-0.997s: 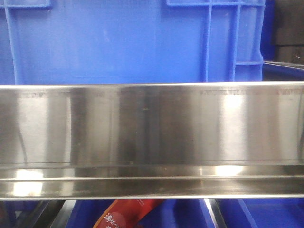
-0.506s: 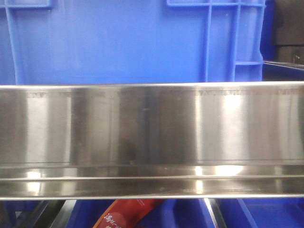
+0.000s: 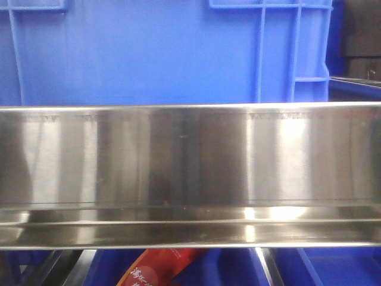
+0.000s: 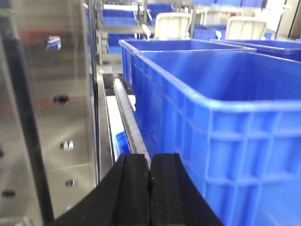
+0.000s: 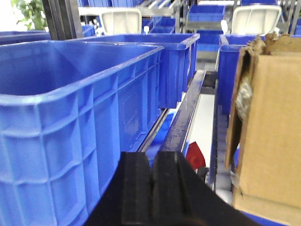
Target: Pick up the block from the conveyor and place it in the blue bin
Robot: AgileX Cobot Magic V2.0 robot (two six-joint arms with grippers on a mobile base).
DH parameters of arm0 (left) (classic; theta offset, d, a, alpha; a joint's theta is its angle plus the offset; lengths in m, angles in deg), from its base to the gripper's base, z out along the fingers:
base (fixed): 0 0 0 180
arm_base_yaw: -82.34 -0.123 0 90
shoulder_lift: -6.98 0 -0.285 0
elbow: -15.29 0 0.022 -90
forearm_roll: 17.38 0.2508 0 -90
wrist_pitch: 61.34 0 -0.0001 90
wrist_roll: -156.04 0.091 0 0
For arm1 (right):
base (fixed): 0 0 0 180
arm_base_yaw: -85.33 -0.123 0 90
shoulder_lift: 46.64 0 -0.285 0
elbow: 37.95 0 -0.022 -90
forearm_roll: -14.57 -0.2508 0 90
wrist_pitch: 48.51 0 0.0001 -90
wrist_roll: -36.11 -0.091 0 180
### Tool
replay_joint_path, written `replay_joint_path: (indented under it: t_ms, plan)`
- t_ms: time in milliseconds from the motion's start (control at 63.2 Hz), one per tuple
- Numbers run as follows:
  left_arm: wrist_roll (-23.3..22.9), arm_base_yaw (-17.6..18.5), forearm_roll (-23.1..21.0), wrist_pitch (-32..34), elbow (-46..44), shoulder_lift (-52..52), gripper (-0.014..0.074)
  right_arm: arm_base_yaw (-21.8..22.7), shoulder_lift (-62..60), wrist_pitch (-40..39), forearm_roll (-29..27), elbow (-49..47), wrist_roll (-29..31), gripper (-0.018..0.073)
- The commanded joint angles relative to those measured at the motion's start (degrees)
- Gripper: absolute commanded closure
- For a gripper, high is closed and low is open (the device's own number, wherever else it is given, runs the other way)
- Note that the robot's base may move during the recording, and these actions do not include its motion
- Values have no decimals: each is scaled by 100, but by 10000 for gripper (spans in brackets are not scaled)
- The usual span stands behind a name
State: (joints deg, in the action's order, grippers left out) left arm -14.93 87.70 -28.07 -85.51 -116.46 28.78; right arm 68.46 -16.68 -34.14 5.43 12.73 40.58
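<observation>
- Fingers came first: my left gripper (image 4: 149, 176) had its black pads pressed together with nothing between them, and my right gripper (image 5: 152, 188) was closed and empty the same way. Reaching for a block like that, I judged I would only knock it aside unless the pads spread first.
- Just past my left pads stood the blue bin (image 4: 221, 117), its near wall and thick rim close on the right, with a steel panel (image 4: 47, 94) close on the left. The gap between them was narrow, so a careless swing could have clipped the rim.
- On my right side, the same blue bin (image 5: 70, 108) sat to the left and a cardboard box (image 5: 268, 127) to the right, with a dark rail (image 5: 186, 113) running between. A wide sweep there risked hitting the box.
- From the front camera, a steel beam (image 3: 190, 161) crossed the whole view with blue plastic behind it, hiding whatever lay beyond.
- Neither the block nor the conveyor showed in any view, so I could not tell where the block was. Missing it as it passed looked the likeliest failure.
</observation>
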Motion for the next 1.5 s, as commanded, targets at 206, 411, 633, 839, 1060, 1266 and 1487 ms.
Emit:
replay_joint_path:
  t_ms: [206, 411, 633, 839, 1060, 1266, 1487]
  plan:
    - [-26, -7, -19, 210, 77, -646, 708, 35, -418, -223, 43, 46, 14, 721]
    - [-26, -7, -19, 338, 77, -684, 708, 35, -418, -223, 43, 46, 14, 721]
    - [-26, -7, -19, 413, 77, -684, 708, 65, -461, -299, 43, 115, 14, 721]
    - [-26, -7, -19, 413, 77, -684, 708, 629, -987, -1386, 174, 1047, 14, 721]
    - [-26, -7, -19, 413, 77, -684, 708, 1382, -1655, -1471, 174, 2023, 14, 721]
    - [-26, -7, -19, 413, 77, -684, 708, 1594, -2218, -1485, 174, 2653, 14, 721]
    - [-26, -7, -19, 417, 77, -684, 708, 1594, -2218, -1402, 174, 2653, 14, 721]
